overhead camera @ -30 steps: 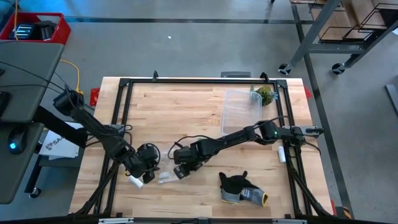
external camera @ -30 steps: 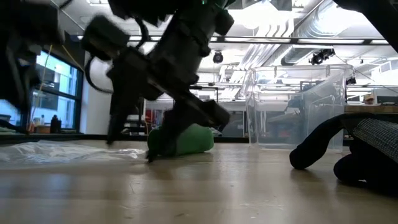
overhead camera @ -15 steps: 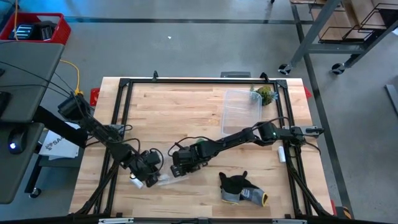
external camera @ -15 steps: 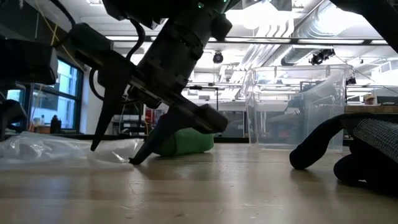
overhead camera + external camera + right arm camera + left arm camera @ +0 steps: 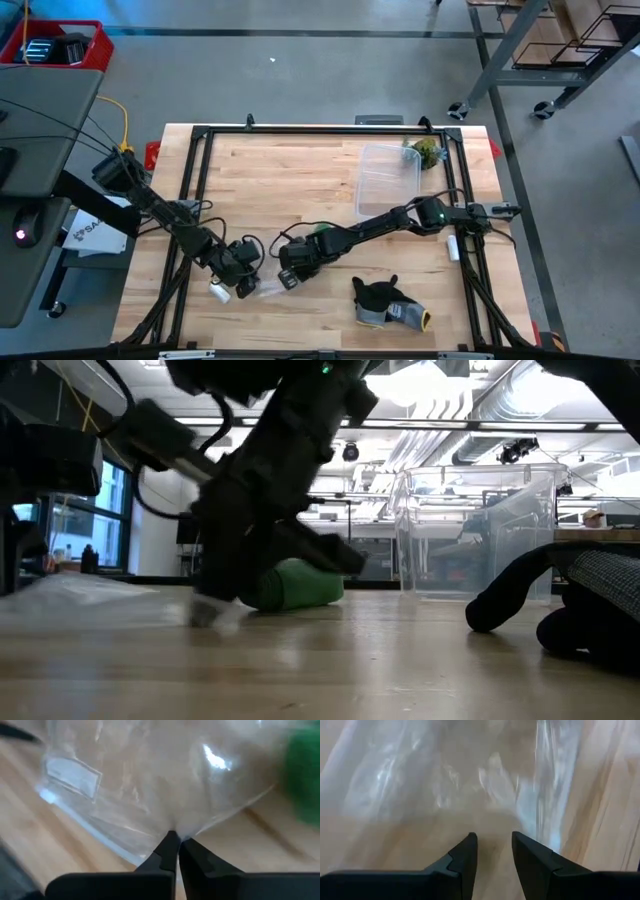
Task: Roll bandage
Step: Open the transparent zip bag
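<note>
Two grippers work a clear plastic wrapper (image 5: 150,795) on the tabletop (image 5: 330,170): right gripper (image 5: 174,851) fingers pinch its edge, left gripper (image 5: 492,857) fingers stand apart. Just beside lies the bandage (image 5: 295,585), a soft, light green roll, likely best gripped across its middle.

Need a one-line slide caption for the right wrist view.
Right gripper shut on the edge of a clear plastic bag, green bandage lying beyond on the wooden table.

My end effectors (image 5: 174,851) are black. The bandage (image 5: 292,586) is bright green, the plastic bag (image 5: 150,785) clear with a white label. The desk (image 5: 300,170) is pale wood grain.
</note>
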You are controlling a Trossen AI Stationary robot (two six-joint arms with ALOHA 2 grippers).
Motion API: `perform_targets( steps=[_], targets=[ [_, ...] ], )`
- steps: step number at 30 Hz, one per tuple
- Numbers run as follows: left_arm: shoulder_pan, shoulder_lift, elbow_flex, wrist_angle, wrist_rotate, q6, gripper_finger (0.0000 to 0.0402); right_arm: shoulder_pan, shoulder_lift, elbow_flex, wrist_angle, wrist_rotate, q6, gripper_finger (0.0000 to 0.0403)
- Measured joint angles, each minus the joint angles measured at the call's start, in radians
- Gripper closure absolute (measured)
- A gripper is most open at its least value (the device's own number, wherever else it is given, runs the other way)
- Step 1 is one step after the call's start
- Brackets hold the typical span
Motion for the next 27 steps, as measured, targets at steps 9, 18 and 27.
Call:
perform_targets(
  steps=[9,18,27],
  targets=[
    [0.043,-0.351,0.011,-0.235,-0.030,0.226,0.0284,-0.032,-0.157,0.001,-0.092,-0.046,-0.176,0.0403],
    [0.059,-0.510,0.406,-0.657,-0.130,0.684,0.0284,-0.130,-0.202,0.002,-0.076,-0.320,-0.229,0.0403],
    [0.056,-0.218,0.718,-0.783,-0.170,1.098,0.0259,-0.251,-0.192,0.003,-0.002,-0.402,-0.196,0.0403]
  ],
)
